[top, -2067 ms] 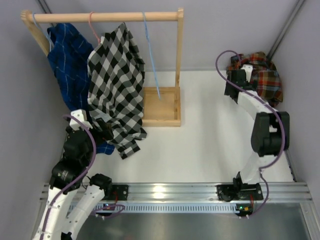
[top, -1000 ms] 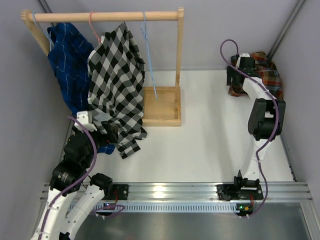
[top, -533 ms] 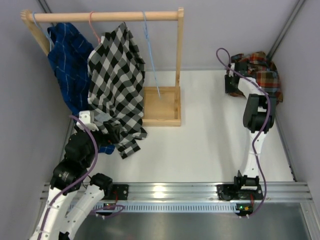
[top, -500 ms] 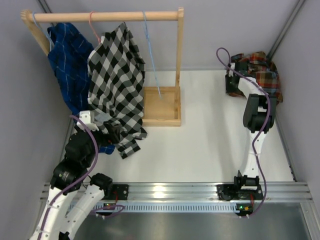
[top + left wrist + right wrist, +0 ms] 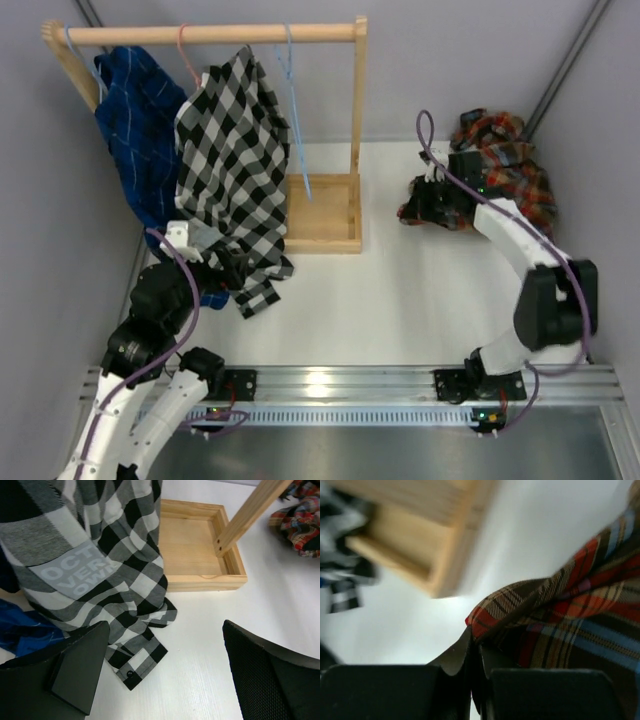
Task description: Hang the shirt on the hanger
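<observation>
At the far right of the white table [image 5: 400,290], the red, orange and navy plaid shirt [image 5: 505,165] lies in a crumpled heap against the back corner. One edge of it is stretched out leftward across the tabletop. The right gripper [image 5: 428,200] sits at that stretched edge. In the right wrist view its fingers [image 5: 454,661] are pressed together with a fold of the plaid cloth pinched between them, and the rest of the fabric trails off to the right.

The light-blue hanger [image 5: 296,130] hangs bare by its slim hook from the wooden rail [image 5: 215,33] of a clothes rack, near the rail's right upright. It is well apart from the plaid shirt. Its lower end dangles over the rack's shallow wooden box base [image 5: 322,212]. Left of it on the same rail hangs a black-and-white checked shirt [image 5: 232,165] on a pink hanger [image 5: 184,50]. A dark blue shirt [image 5: 135,125] hangs further left.

The left gripper [image 5: 165,625] hovers well above the table near the hem of the checked shirt. Its two black fingers [image 5: 75,672] are spread wide and hold nothing. In the left wrist view the checked hem, a patch of the blue shirt and the box base lie beyond them.
</observation>
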{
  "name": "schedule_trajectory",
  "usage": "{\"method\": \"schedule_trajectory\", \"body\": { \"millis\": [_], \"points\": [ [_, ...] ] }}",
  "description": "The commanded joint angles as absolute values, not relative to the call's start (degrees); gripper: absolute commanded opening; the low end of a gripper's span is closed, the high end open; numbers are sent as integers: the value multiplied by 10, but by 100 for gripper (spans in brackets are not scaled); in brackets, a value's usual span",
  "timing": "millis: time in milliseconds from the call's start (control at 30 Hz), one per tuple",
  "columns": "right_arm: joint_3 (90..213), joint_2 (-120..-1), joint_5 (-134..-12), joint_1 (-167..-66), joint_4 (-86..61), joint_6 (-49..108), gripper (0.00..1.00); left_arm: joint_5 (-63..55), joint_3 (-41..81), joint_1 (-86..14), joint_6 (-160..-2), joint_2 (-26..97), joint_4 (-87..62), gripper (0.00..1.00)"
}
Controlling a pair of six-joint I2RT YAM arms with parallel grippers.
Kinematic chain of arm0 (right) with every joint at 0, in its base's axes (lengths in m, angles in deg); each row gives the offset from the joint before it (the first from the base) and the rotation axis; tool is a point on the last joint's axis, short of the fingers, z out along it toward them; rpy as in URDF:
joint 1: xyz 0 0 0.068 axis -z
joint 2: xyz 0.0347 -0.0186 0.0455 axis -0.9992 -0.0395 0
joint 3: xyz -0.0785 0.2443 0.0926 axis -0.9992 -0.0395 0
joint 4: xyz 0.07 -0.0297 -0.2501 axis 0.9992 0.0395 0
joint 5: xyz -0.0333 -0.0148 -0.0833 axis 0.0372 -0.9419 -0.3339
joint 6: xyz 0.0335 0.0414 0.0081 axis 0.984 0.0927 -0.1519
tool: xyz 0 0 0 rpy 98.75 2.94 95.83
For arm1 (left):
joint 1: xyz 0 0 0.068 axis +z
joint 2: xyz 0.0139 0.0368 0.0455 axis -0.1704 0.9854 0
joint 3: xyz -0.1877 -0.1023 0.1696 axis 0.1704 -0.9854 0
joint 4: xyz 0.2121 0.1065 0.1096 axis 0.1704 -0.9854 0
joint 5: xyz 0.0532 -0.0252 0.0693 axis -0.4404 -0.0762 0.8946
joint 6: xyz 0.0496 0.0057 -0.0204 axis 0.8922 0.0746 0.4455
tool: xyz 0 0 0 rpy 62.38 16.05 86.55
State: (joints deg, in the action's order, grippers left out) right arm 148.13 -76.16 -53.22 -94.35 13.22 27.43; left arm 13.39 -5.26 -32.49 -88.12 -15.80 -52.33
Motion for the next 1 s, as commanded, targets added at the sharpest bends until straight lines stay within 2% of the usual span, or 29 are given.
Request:
{"method": "schedule_trajectory", "body": {
  "millis": [0, 133, 200, 300, 367, 467, 567, 700, 800, 833, 867, 900, 933, 967],
  "points": [
    [1383, -529, -450, -1037, 99, 368, 0, 57, -41, -328, -863, -159, -465, 98],
    [1329, -358, -364, -1140, 88, 445, 0, -58, -48, -328, -909, -136, -416, 98],
    [1350, -286, -357, -1193, 99, 487, 0, -148, -66, -328, -959, -112, -349, 98],
    [1403, -224, -349, -1210, 83, 537, 0, -264, -105, -328, -1037, -89, -213, 98],
    [1471, -230, -366, -1209, 145, 528, 0, -328, -141, -332, -1098, -89, -80, 98],
    [1491, -260, -381, -1206, 219, 488, 0, -349, -161, -349, -1119, -104, -1, 98],
    [1452, -275, -403, -1178, 253, 430, 0, -365, -213, -364, -1141, -110, 124, 98],
    [1379, -286, -474, -1101, 272, 390, 0, -310, -242, -391, -1119, -58, 116, 98],
    [1338, -325, -626, -1032, 312, 368, 1, -229, -268, -417, -1107, -19, 92, 98],
    [1331, -338, -700, -1015, 321, 368, 11, -181, -271, -423, -1098, -15, 61, 98],
    [1323, -354, -733, -981, 327, 370, 29, -148, -271, -435, -1096, -13, 34, 98],
    [1319, -358, -767, -971, 332, 377, 72, -112, -267, -438, -1096, -16, 2, 98],
    [1318, -359, -836, -967, 334, 376, 83, -77, -265, -438, -1101, -19, -27, 98],
    [1334, -359, -854, -968, 337, 372, 87, -17, -249, -438, -1101, -23, -96, 98]
  ]
}}
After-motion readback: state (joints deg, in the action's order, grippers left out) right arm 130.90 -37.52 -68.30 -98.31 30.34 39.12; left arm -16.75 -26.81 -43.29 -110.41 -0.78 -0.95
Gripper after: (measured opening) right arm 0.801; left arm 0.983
